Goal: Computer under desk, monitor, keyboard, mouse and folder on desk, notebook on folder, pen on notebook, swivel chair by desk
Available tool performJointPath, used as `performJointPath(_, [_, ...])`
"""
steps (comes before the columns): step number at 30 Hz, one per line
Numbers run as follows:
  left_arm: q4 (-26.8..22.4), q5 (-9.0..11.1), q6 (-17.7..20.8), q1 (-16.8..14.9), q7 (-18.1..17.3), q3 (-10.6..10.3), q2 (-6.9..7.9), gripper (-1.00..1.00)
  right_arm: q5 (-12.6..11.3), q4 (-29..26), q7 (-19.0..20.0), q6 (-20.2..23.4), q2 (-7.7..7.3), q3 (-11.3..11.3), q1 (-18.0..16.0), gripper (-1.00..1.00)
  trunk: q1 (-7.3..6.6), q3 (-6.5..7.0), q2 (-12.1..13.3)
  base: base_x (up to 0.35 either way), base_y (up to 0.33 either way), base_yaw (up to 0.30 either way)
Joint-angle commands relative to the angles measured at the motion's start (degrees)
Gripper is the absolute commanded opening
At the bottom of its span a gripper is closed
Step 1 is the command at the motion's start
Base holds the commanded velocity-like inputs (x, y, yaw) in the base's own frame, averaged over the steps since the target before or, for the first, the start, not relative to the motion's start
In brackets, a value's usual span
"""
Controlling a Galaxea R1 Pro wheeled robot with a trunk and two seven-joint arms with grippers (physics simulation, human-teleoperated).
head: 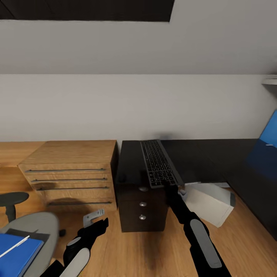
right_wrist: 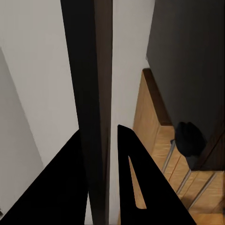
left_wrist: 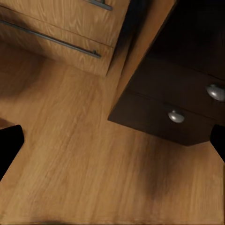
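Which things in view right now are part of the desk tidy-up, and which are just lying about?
Part of the job:
keyboard, held in the right pincer
desk
computer, on the floor
folder, on the swivel chair
pen, on the folder

Just there:
light-wood drawer cabinet
black drawer unit
left pincer, idle

A light-wood four-drawer cabinet (head: 71, 175) with long metal pulls stands on the wooden floor (head: 127, 250) at ten o'clock, against the pale wall (head: 134, 104). Just beside it, toward center, stands a black pedestal with three round silver knobs (head: 142, 202).
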Motion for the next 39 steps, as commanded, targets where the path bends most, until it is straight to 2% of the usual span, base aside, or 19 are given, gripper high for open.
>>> performJointPath(1, [-0.09, 0.22, 0.18, -0.06, 0.41, -0.11, 0.05, 1.0, -0.48, 0.01, 0.24, 0.19, 0.02, -0.05, -0.03, -1.0, -0.03, -0.05, -0.04, -0.276, -0.216, 0.0])
performJointPath(12, [-0.08, 0.34, 0.21, -0.06, 0.36, -0.11, 0.05, 1.0, -0.45, 0.01, 0.26, 0.14, 0.0, -0.12, -0.03, -1.0, -0.03, -0.05, -0.04, -0.252, -0.247, 0.0])
performJointPath(21, [-0.08, 0.36, 0.19, -0.06, 0.34, -0.11, 0.05, 1.0, -0.49, -0.05, 0.26, 0.36, -0.33, -0.22, -0.03, -1.0, -2.01, 1.56, 3.57, -0.254, -0.164, 0.0])
performJointPath(29, [-0.08, 0.1, 0.25, -0.06, 0.54, -0.17, -0.08, 1.0, -0.54, -0.08, 0.26, 0.42, -1.73, -0.23, -0.03, -1.0, -3.77, 3.0, 6.78, -0.041, -0.013, 0.0])
performJointPath(39, [-0.08, 0.14, 0.35, -0.06, 0.59, -0.29, -0.2, 1.0, -0.63, -0.11, 0.35, 0.34, -2.08, -0.23, -0.03, -1.0, -5.96, 4.79, 10.79, -0.07, -0.047, 0.0])
